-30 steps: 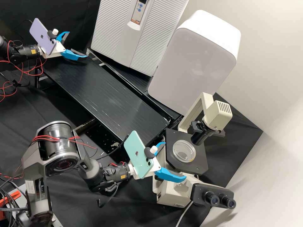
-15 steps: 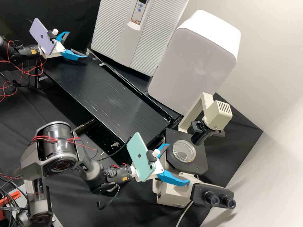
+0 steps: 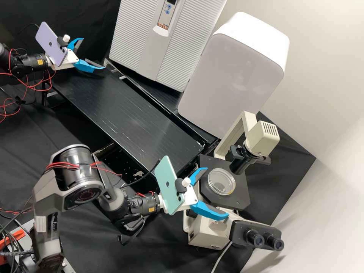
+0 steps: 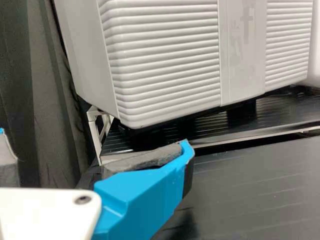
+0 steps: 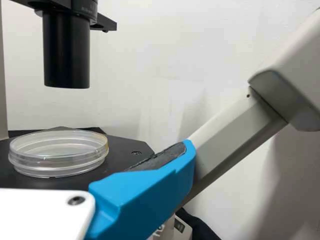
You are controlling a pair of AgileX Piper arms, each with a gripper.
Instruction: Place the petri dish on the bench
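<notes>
The clear petri dish lies flat on the black stage of the microscope. Beside that stage my right gripper is open, its two blue fingers spread on the eyepiece-tube side and the bench side, holding nothing. In the right wrist view the dish, with its lid on, sits beyond the open right gripper and does not touch the visible blue finger. Above the far left end of the black bench, my left gripper stands open with nothing held; the left wrist view shows the left gripper by the bench.
The microscope's dark condenser tube hangs over the stage, and its eyepieces jut out at the front right. A ridged white cabinet and a smooth white box stand along the bench's back. A ledge edge runs behind the bench.
My right gripper has shifted rightward in the high view, nearer the stage, and lately a little upward there. Its arm has moved along with it. The left gripper and the petri dish have stayed put.
</notes>
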